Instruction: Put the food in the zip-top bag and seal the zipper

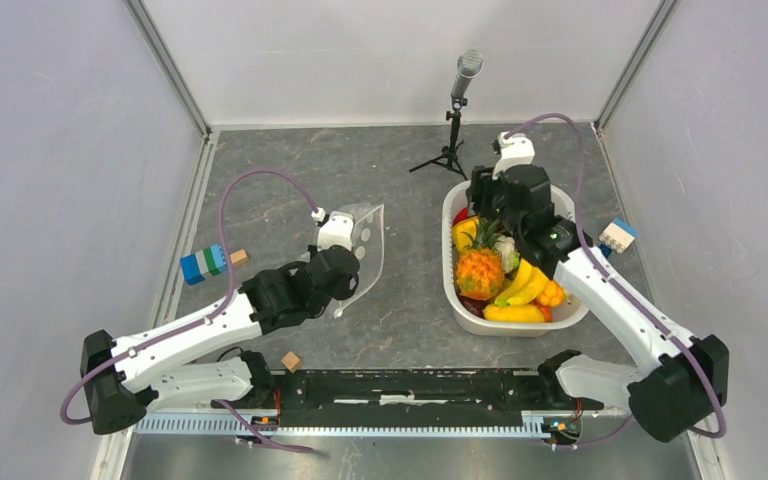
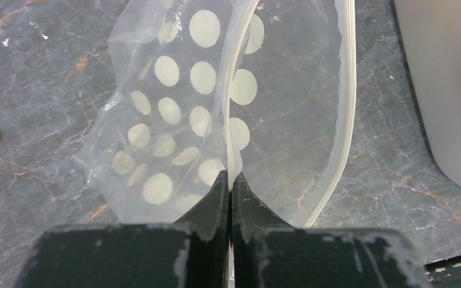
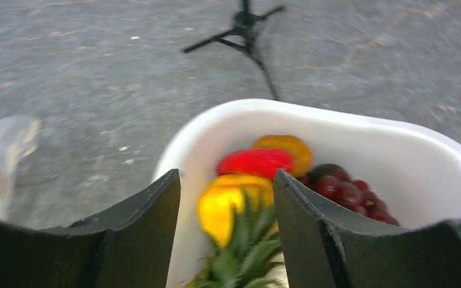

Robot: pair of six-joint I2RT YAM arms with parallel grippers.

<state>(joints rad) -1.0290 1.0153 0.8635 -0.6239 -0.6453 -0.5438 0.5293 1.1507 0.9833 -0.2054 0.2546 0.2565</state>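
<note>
Now | grey marbled table, pale walls | left pincer clamps zip-top bag | right pincer spread wide above basket

1 zip-top bag, 1 basket, 1 pineapple, 2 wooden cubes (small), 1 mic.

bag — clear, white dots | basket white | pineapple orange

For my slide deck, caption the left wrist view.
Dotted zip-top bag, mouth gaping, its zipper pinched by the shut left gripper.
</note>
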